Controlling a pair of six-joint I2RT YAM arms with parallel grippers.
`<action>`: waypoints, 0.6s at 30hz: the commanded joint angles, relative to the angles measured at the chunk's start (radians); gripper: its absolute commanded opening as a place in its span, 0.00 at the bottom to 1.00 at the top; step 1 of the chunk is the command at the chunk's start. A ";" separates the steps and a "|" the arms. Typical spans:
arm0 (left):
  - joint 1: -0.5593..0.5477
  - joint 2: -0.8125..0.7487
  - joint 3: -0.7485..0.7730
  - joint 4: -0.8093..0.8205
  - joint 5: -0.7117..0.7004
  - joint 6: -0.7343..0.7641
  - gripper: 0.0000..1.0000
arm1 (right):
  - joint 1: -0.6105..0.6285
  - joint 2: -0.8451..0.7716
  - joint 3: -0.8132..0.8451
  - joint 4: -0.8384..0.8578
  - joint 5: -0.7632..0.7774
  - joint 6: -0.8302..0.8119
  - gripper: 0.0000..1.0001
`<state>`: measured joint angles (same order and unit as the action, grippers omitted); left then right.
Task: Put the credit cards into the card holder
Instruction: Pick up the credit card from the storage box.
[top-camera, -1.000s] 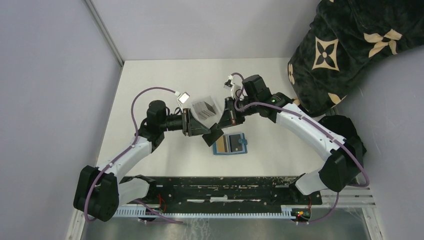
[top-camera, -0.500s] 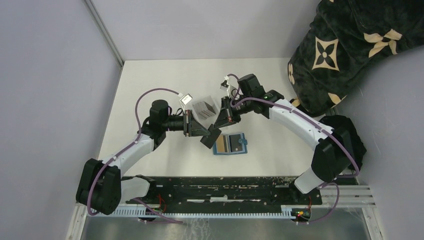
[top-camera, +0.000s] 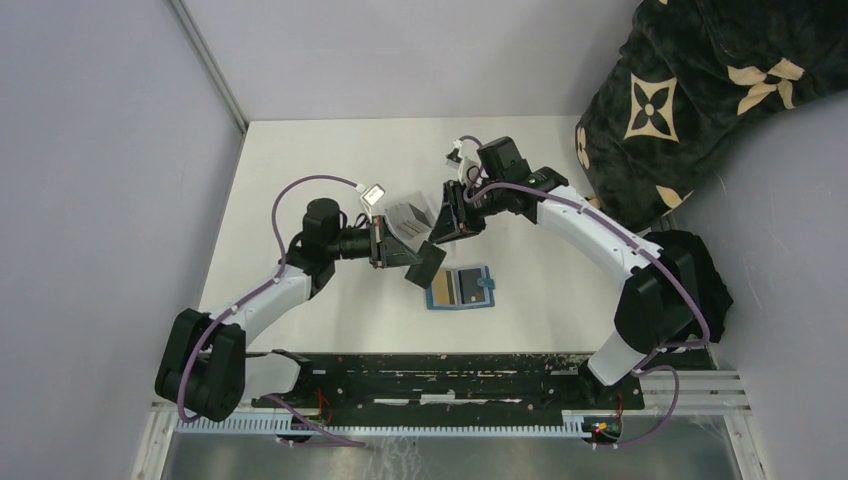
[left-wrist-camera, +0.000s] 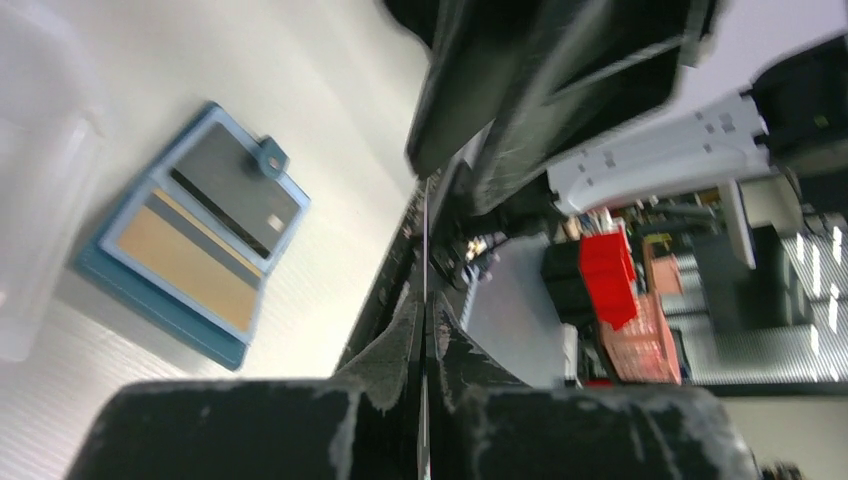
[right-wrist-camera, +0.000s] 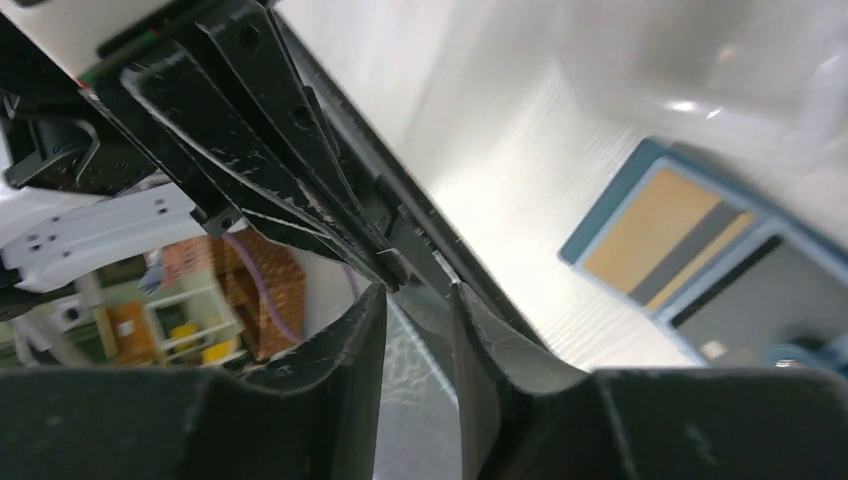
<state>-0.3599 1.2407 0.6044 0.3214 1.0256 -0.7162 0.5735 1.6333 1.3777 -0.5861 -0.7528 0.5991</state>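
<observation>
- white bench (top-camera: 300, 160) between grey walls, with a black blanket (top-camera: 700, 90) patterned in beige flowers heaped in the upper right of the overhead view.
- card holder (top-camera: 460, 288) lies open and flat just below the middle of the frame, teal rim up, snap tab at its right edge.
- two cards already sit in its pockets: a gold card (top-camera: 442, 290) on the left half and a grey card (top-camera: 467, 288) on the right half.
- left hand (top-camera: 412, 262) reaches in from the left, its fingers pressed together on a dark card (top-camera: 425, 263) held in the air just up and left of the card holder.
- in the left wrist view that dark card (left-wrist-camera: 424, 250) shows edge-on as a thin line rising from between the closed fingers (left-wrist-camera: 395, 345), with the card holder (left-wrist-camera: 190, 235) at the left of the frame.
- right hand (top-camera: 440, 240) comes in from the upper right and meets the same dark card; in its own view the fingers (right-wrist-camera: 365, 330) stand slightly spread, a gap showing between them.
- a clear tray (top-camera: 398, 210) sits on the bench just above the two hands.
</observation>
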 joint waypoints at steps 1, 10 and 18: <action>-0.023 -0.021 -0.014 0.053 -0.215 -0.080 0.03 | -0.013 -0.049 0.118 -0.091 0.210 -0.135 0.41; -0.190 -0.050 -0.069 0.162 -0.618 -0.225 0.03 | -0.011 -0.191 -0.101 0.018 0.368 -0.103 0.49; -0.302 -0.028 -0.103 0.279 -0.838 -0.340 0.03 | -0.007 -0.294 -0.236 0.110 0.467 -0.078 0.53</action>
<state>-0.6346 1.2144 0.5186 0.4603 0.3408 -0.9489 0.5629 1.4021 1.1645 -0.5720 -0.3500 0.5079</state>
